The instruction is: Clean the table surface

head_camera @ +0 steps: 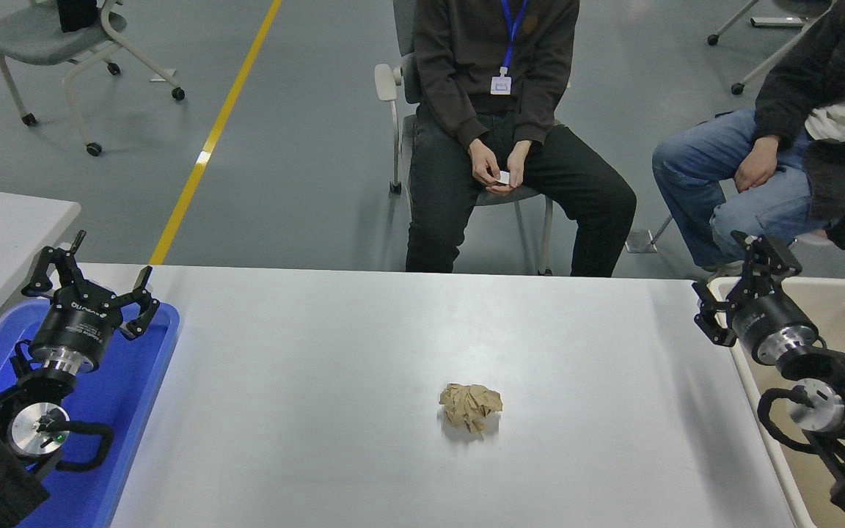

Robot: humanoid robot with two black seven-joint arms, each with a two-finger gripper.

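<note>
The table surface is a wide pale grey-white top filling the lower middle of the head view. A crumpled ball of brown paper lies on it a little right of centre. My right gripper is open and hangs over the table's far right edge, well to the right of the paper and beyond it, with nothing between its fingers. My left gripper is open and parked at the lower left over the blue tray.
A blue plastic tray sits along the table's left side. A beige plastic bin stands past the right edge, under my right arm. Two people sit on chairs beyond the far edge, one at centre, one at right.
</note>
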